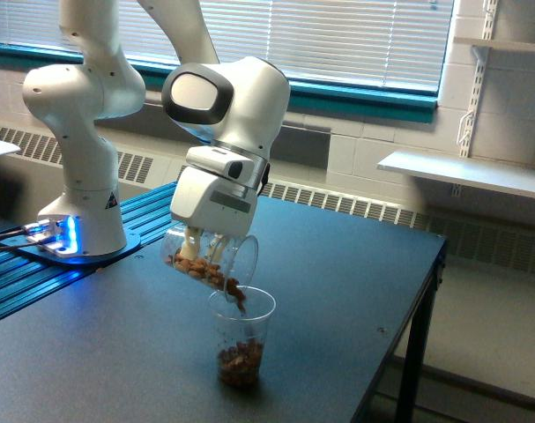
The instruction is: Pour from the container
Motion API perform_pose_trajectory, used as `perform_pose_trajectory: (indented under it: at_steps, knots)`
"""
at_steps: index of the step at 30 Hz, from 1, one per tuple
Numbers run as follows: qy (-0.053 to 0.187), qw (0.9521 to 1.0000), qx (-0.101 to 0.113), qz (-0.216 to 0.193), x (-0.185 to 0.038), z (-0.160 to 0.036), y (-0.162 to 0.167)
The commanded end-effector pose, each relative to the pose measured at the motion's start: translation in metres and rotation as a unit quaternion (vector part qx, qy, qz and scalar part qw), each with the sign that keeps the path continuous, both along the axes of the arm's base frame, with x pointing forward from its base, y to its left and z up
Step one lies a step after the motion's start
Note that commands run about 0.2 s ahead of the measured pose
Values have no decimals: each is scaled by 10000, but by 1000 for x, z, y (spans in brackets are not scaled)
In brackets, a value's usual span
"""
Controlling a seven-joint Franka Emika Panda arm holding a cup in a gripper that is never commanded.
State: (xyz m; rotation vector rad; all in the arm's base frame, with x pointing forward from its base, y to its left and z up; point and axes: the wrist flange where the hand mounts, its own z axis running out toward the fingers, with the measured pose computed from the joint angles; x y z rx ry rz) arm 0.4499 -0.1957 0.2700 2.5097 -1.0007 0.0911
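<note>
Exterior view: container (207, 261) tipped over plastic cup (241, 337)

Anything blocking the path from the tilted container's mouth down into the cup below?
Nothing visible. The container, held tilted by the end effector, has its mouth right over the plastic cup's open rim; brown pieces fall straight in.

A dark table (338, 264) bears a clear plastic cup (241, 339) with brown pieces inside.

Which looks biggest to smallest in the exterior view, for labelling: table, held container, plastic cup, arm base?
1. Table
2. Arm base
3 and 4. Container and plastic cup look alike; the tilt makes ranking them unsure.
</note>
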Motion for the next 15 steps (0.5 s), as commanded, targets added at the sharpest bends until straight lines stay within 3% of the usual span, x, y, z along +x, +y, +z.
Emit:
perform_pose_trajectory:
  at_steps: [1,15]
  knots:
    - [51,9999,-106,84,5,0,4]
    - [85,9996,-199,158,10,3,3]
